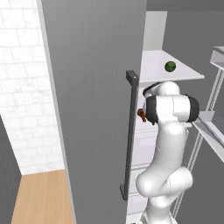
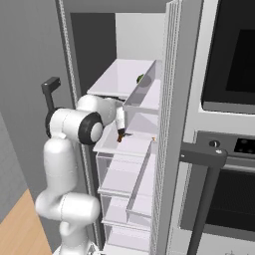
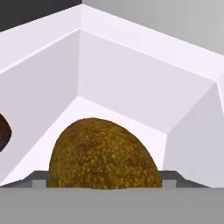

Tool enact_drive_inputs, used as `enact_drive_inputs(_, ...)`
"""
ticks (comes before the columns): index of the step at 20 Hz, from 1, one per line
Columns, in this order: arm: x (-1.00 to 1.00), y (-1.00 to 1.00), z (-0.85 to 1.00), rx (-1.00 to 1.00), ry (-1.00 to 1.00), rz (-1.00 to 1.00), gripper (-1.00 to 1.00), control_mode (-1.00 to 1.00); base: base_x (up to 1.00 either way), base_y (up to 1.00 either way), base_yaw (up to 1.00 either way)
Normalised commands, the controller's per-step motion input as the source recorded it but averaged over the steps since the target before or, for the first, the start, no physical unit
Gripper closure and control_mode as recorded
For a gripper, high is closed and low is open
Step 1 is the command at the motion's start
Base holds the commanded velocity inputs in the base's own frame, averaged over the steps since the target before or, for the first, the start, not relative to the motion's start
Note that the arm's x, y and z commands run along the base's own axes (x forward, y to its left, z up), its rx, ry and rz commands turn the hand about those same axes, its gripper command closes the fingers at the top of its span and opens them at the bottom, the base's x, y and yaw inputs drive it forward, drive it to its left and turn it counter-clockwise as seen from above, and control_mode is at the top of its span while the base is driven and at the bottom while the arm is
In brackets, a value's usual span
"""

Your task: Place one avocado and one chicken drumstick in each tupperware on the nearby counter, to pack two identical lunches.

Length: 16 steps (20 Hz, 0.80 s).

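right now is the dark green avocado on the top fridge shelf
Yes, the dark green avocado sits on the top shelf above the arm.

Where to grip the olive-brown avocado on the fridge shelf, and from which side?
Take the olive-brown avocado across its widest middle, coming straight along the hand view's line, probably. It is a rounded dome lying on the white shelf floor, with free space either side and the walls well behind.

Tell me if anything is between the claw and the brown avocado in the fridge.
Nothing visible. In the hand view the brown avocado sits right at the claw, on the white fridge shelf, with no object in front of it. A dark item lies off to one side.
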Motion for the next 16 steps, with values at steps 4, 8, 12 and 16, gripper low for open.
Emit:
enact_drive_inputs(4,-0.66,0.14,0.31,0.00,-0.02,0.04,1.00,-1.00,0.00,0.00,0.00)
enact_drive_inputs(8,-0.93,0.26,0.90,0.00,-0.08,0.08,1.00,-1.00,0.00,0.00,0.00)
enact_drive_inputs(12,-1.00,0.24,0.80,0.00,-0.02,0.05,1.00,-1.00,0.00,0.00,0.00)
enact_drive_inputs(16,-1.00,0.09,0.69,0.00,0.09,0.02,1.00,-1.00,0.00,0.00,0.00)
